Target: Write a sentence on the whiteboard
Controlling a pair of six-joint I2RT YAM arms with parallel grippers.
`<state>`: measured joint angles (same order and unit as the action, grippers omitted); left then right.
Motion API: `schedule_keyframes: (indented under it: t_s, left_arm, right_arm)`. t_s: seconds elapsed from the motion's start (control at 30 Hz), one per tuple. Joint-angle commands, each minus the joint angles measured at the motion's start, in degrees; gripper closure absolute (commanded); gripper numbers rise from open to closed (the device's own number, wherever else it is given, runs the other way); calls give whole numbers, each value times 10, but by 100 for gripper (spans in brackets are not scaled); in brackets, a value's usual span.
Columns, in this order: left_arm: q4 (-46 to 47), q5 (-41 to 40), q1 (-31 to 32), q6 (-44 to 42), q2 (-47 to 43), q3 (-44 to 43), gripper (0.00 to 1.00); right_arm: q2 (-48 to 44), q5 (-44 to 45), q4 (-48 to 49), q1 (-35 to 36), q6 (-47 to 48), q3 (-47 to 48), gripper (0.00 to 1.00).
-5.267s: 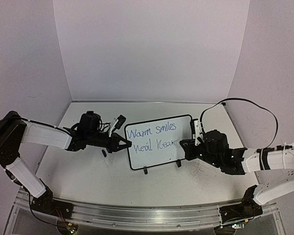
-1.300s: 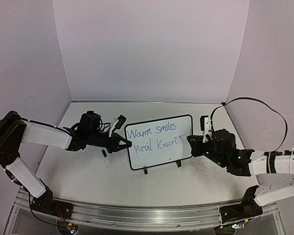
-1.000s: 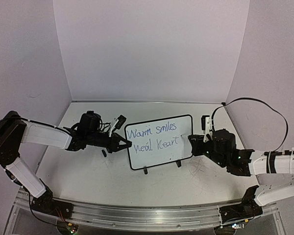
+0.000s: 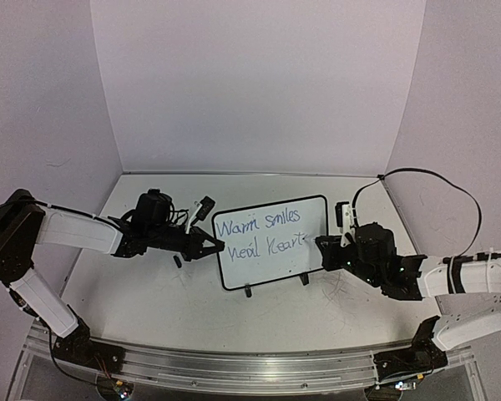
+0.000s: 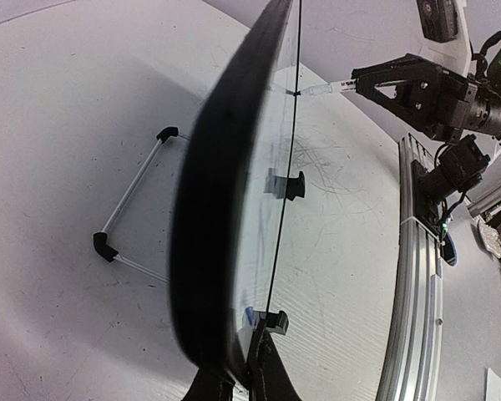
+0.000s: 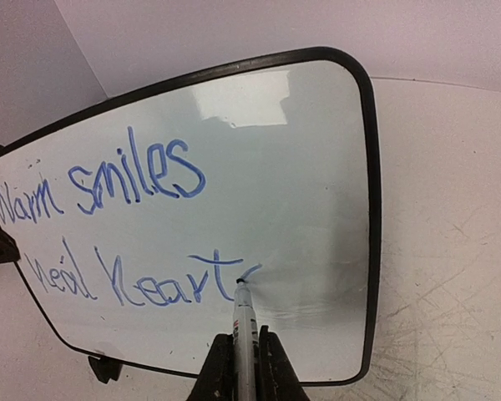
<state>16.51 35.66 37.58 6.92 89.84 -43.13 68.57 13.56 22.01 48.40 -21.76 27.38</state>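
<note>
On the whiteboard [image 6: 309, 159], the marker [image 6: 244, 322] in the right gripper [image 6: 240, 357] touches the sentence [image 6: 138, 180]

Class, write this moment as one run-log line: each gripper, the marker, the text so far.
left gripper shut on whiteboard edge | right gripper shut on marker | tip at board after "heart" | sentence unfinished

Small black-framed glossy white whiteboard [image 4: 275, 264] stands upright mid scuffed white tabletop [image 4: 175, 301], on 2 small black feet [image 4: 249, 291] at its btm edge. Left gripper [image 4: 217, 246] at board's L edge, clamped on frame. Right gripper [image 4: 320, 244] just R of board, pinching slim white marker pen [image 6: 244, 322]. Pen tip touches board at R end of lower line of blue handwritten sentence [image 6: 134, 180], which sits in 2 lines, one above the other.
</note>
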Motion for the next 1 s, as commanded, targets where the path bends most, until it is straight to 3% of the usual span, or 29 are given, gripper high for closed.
schedule_keyframes:
  t_s: [0.0,0.5,0.97]
  left_arm:
    - [-35,-94,-6,-35,-2,-9,100]
    - [-36,-92,-6,-34,-1,-11,100]
    - [-38,-93,-6,-34,0,-12,100]
  right_arm:
    - [-12,38,-17,-2,-17,2,100]
    - [-5,16,-27,-2,-33,-12,100]
    - [15,5,33,-2,-37,7,100]
